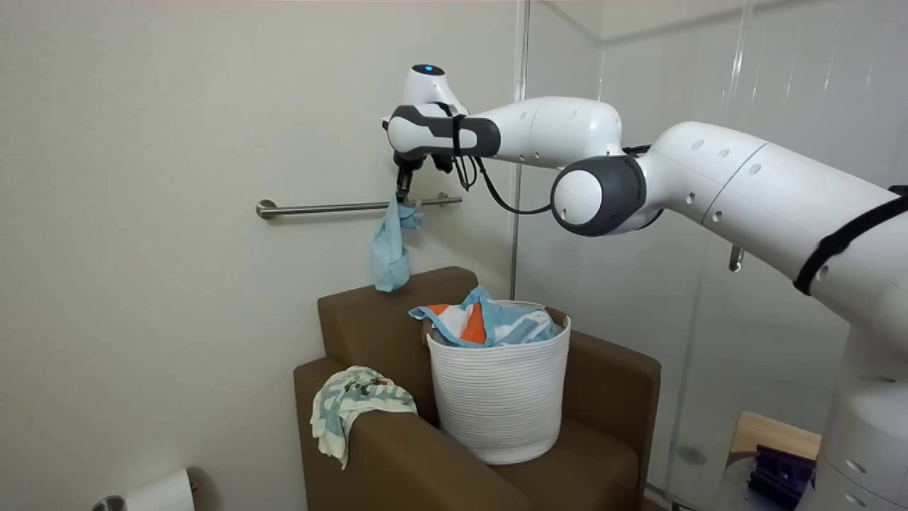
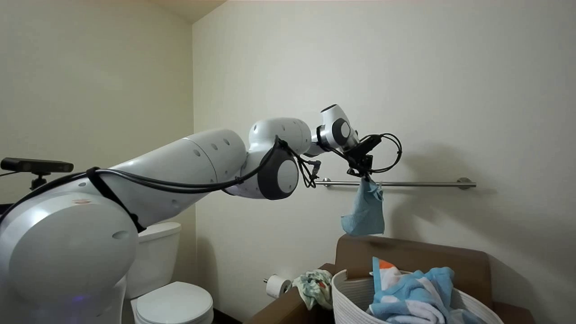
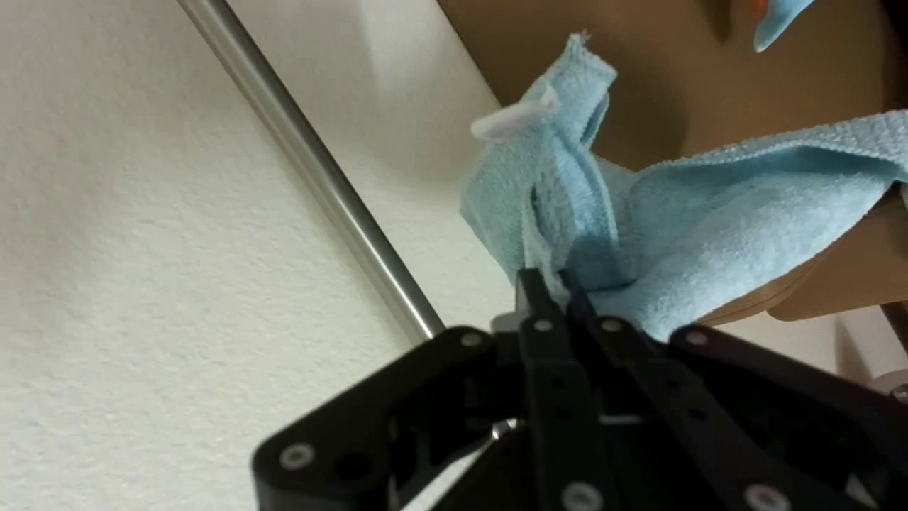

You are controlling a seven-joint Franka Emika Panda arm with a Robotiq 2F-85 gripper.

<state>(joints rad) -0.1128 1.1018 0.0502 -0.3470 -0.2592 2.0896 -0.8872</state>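
A gripper (image 3: 550, 289) holds up a blue cloth (image 1: 391, 250) near a metal wall bar (image 1: 326, 209).
Its fingers (image 3: 553, 376) are clamped on the cloth's upper end; the rest hangs near the back of a brown armchair (image 1: 376, 323), on which stands a white basket (image 1: 498, 401) with a multicoloured towel (image 1: 491, 323) in it.

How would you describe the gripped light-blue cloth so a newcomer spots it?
Find the boxy brown armchair. Above its backrest, near the silver metal rail, the black gripper pinches a hanging light-blue terry cloth. It looks plain, unlike the blue, white and orange towel in the round white basket and the green-patterned cloth over the armrest.
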